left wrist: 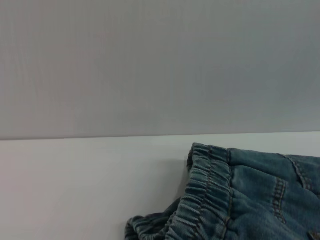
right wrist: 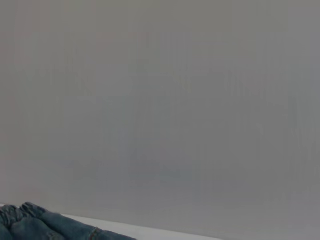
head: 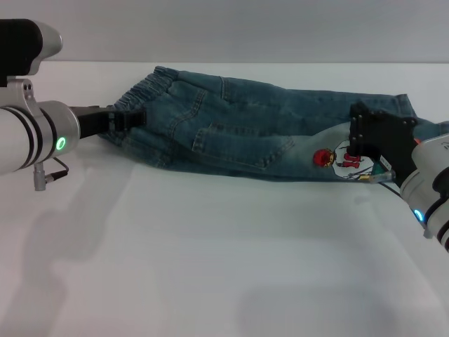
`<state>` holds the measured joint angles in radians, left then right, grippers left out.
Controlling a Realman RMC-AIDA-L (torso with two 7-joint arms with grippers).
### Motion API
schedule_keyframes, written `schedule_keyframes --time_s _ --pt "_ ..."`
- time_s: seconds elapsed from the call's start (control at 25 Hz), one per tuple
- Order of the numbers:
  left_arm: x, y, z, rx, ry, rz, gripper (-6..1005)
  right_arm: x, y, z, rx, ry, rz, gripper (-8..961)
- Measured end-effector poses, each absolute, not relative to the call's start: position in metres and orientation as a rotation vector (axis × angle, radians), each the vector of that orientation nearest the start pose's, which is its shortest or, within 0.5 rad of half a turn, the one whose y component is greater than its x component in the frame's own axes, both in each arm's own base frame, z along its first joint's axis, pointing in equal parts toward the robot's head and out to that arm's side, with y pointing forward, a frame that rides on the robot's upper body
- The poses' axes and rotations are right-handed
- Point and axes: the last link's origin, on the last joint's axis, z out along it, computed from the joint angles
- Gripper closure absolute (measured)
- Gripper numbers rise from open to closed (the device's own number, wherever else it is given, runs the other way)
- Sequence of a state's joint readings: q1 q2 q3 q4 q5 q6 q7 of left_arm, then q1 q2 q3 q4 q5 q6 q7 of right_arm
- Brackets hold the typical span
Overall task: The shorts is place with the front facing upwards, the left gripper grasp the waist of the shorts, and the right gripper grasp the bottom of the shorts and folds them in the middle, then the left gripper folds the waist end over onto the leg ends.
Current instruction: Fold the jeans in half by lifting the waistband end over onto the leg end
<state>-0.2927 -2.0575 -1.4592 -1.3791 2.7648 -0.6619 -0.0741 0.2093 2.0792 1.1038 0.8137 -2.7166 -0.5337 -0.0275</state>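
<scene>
Blue denim shorts (head: 231,126) lie lengthwise across the white table, with the elastic waist (head: 144,88) at the left and the leg ends (head: 403,105) at the right. A red and white cartoon patch (head: 340,158) shows near the leg end. My left gripper (head: 132,118) is at the waist's near part, its black fingers closed on the bunched waistband (left wrist: 210,200). My right gripper (head: 368,137) sits over the leg end, and its black body hides the cloth below. A corner of denim (right wrist: 30,225) shows in the right wrist view.
The white table (head: 210,253) stretches in front of the shorts to the near edge. A plain grey wall (head: 231,28) rises behind the table's back edge, just beyond the shorts.
</scene>
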Motion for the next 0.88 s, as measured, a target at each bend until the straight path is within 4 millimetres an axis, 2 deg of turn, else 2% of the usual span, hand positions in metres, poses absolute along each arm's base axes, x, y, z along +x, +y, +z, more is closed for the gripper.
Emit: schedule_keyframes --time_s 0.6,0.88 --pt "-0.222 0.384 -0.01 -1.937 -1.139 -0.146 150 0.272 0.327 -0.064 -1.85 0.63 0.557 953" --pt "-0.229 0.39 -0.009 -1.913 -1.146 -0.147 150 0.272 0.325 -0.066 -1.859 0.631 0.555 954"
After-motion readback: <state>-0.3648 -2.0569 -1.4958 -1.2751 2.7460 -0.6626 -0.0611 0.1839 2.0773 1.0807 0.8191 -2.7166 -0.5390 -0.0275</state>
